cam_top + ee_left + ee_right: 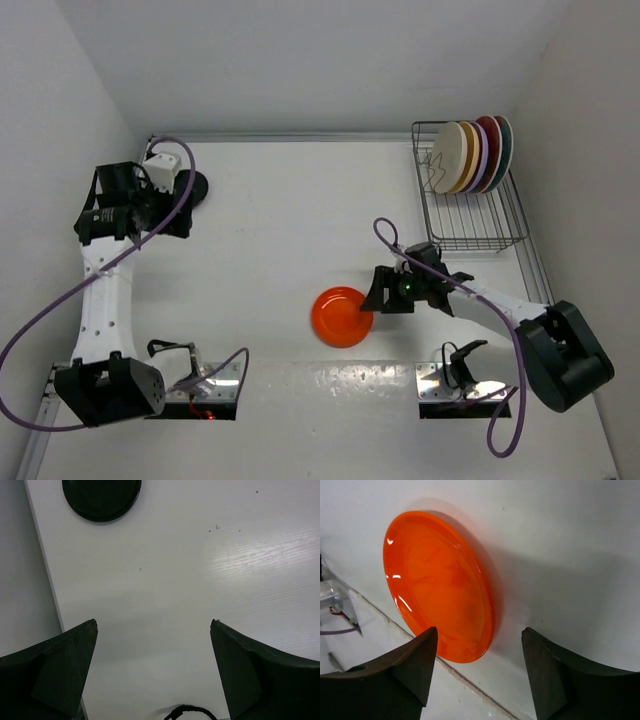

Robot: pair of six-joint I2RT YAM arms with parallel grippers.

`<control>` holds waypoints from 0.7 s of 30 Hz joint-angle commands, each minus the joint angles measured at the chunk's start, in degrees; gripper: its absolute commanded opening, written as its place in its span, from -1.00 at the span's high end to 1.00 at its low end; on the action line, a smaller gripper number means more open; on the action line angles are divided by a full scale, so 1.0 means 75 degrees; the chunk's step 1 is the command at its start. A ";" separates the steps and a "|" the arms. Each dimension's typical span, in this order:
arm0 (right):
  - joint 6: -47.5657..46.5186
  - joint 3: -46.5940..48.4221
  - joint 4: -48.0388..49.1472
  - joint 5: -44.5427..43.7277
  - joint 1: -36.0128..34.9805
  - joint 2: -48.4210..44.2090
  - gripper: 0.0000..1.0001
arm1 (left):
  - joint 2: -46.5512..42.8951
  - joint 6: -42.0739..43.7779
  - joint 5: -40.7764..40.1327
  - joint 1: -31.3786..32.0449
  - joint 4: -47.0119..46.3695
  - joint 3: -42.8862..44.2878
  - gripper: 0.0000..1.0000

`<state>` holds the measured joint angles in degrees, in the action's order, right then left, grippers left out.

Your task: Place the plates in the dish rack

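Poised at orange plate (437, 585) on counter (270, 230), right tool (479, 631) spread beside its rim; next: straddling rim, pinching, lifting toward dish rack (470, 215).

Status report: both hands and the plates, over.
Left hand open, near black plate. Right hand open at orange plate, not gripping. Five plates upright in dish rack. No obstruction seen.

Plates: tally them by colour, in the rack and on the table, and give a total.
cream plate: 1
tan-yellow plate: 1
lavender plate: 1
red plates with teal: 2
orange plate: 1
black plate: 1
Total: 7
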<state>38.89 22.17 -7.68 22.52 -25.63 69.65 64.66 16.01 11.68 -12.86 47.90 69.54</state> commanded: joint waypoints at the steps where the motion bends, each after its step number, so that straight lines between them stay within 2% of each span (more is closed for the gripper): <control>1: 0.0848 -0.0634 0.2051 0.0839 -0.0226 0.0345 -0.32 | -0.0500 -0.0096 -0.0093 -0.0066 -0.0199 -0.0061 -1.00; 6: 0.1374 -0.1126 0.2909 0.0770 -0.0520 0.1411 -0.11 | -0.0829 -0.0096 -0.0093 -0.0137 -0.0035 -0.0201 -1.00; 7: 0.1446 -0.1210 0.3538 0.0805 -0.0532 0.1506 -0.06 | -0.0933 -0.0096 -0.0093 -0.0137 -0.0035 -0.0201 -1.00; 10: 0.1634 -0.1281 0.4023 0.0980 -0.0579 0.2219 0.33 | -0.1028 -0.0096 -0.0093 -0.0207 -0.0035 -0.0272 -1.00; 11: 0.1611 -0.1234 0.4001 0.1004 -0.0579 0.2349 0.73 | -0.1028 -0.0096 -0.0012 -0.0276 -0.0035 -0.0272 -1.00; 12: 0.1565 -0.1129 0.3966 0.1016 -0.0579 0.2524 0.94 | -0.1098 -0.0096 -0.0011 -0.0277 -0.0035 -0.0272 -1.00; 13: 0.1564 -0.1024 0.3919 0.1005 -0.0568 0.2503 1.00 | -0.1098 -0.0096 -0.0011 -0.0277 0.0035 -0.0272 -1.00; 16: 0.1237 -0.0370 0.3417 0.0853 -0.0556 0.2222 1.00 | -0.1098 -0.0096 0.0060 -0.0347 0.0035 -0.0272 -1.00; 18: 0.0666 0.0053 0.2329 0.0713 -0.0532 0.1675 1.00 | -0.1098 -0.0026 0.0060 -0.0347 0.0035 -0.0272 -1.00; 19: 0.0476 0.0879 0.1954 0.0410 -0.0544 0.1508 1.00 | -0.1098 -0.0025 0.0060 -0.0347 0.0035 -0.0272 -1.00; 20: 0.0184 0.1467 0.1057 0.0291 -0.0532 0.0961 1.00 | -0.1006 -0.0025 0.0060 -0.0417 0.0035 -0.0272 -1.00; 21: -0.0329 0.1473 0.0572 0.0104 -0.0532 0.0956 1.00 | -0.1005 -0.0025 0.0060 -0.0418 0.0035 -0.0272 -1.00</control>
<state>45.84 24.43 6.42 28.49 -29.63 83.55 57.63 16.01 11.64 -14.87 48.18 67.94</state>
